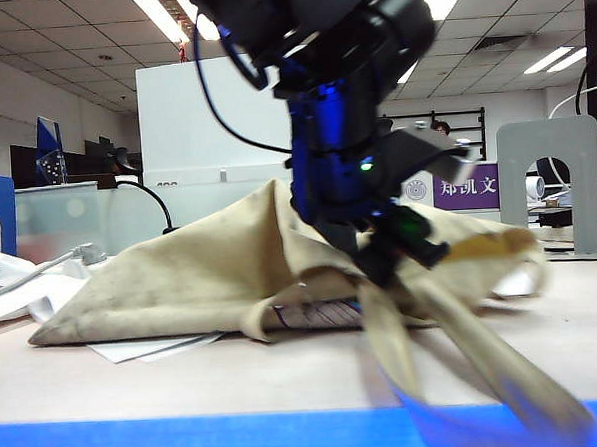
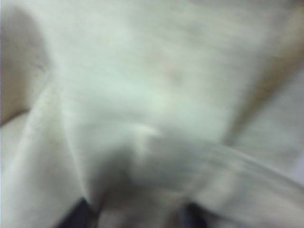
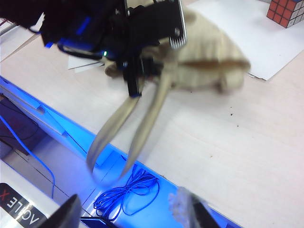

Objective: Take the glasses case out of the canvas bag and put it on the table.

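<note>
Cream canvas bag [image 1: 201,279] bunched in the left gripper [image 1: 385,254]; right gripper [image 3: 128,216] spread, above the table [image 3: 228,142].

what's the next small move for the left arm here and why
Probably finish closing the left end effector on the canvas bag and lift a little to open its mouth. It is pressed into the cloth near the straps, which swing blurred over the table edge. No glasses case shows yet. The right end effector hangs off the table's front edge, holding nothing.
</note>
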Tool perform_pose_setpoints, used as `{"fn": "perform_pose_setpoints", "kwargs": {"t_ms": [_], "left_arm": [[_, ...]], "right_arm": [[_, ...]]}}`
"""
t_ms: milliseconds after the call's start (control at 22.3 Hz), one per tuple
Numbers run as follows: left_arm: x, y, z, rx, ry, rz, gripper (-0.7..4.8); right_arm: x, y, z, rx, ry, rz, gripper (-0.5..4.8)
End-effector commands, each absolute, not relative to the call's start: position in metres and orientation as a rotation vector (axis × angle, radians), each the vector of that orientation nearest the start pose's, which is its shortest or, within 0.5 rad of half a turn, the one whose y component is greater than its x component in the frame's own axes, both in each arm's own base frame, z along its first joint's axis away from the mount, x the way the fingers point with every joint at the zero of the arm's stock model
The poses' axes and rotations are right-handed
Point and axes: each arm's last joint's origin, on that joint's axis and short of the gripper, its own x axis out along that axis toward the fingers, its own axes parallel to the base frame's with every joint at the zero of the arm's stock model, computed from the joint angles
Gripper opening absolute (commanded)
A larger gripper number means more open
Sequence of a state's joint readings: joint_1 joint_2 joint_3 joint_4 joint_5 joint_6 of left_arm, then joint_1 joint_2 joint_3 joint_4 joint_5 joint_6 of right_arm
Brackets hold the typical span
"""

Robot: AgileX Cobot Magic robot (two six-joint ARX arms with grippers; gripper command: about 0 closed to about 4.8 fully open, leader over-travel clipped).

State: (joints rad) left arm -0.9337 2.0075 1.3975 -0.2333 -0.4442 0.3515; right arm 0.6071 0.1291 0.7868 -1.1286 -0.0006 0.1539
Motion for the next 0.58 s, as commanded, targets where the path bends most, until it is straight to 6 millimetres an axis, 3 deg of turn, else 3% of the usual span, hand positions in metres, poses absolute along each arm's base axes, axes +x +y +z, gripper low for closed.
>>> {"fn": "perform_pose_setpoints", "kwargs": {"t_ms": [45, 135, 359, 449, 584], "left_arm": [[0.271, -0.326, 0.198, 0.765, 0.608, -0.579, -0.06], [0.262, -0.321, 0.225, 0.670, 0.591, -0.613, -0.06], [0.220, -0.296, 0.330, 0.416, 0.355, -0.823, -0.06], [0.210, -0.280, 0.352, 0.330, 0.347, -0.833, -0.06], [0.208, -0.263, 0.355, 0.345, 0.429, -0.810, -0.06]], "right_arm": [[0.001, 0.001, 0.293, 0.012, 0.491, 0.562, 2.91], [0.001, 0.001, 0.293, 0.012, 0.491, 0.562, 2.91], [0.002, 0.002, 0.292, -0.011, 0.478, 0.565, 2.91], [0.003, 0.002, 0.292, -0.014, 0.475, 0.567, 2.90], [0.003, 0.002, 0.292, -0.015, 0.474, 0.567, 2.68]]}}
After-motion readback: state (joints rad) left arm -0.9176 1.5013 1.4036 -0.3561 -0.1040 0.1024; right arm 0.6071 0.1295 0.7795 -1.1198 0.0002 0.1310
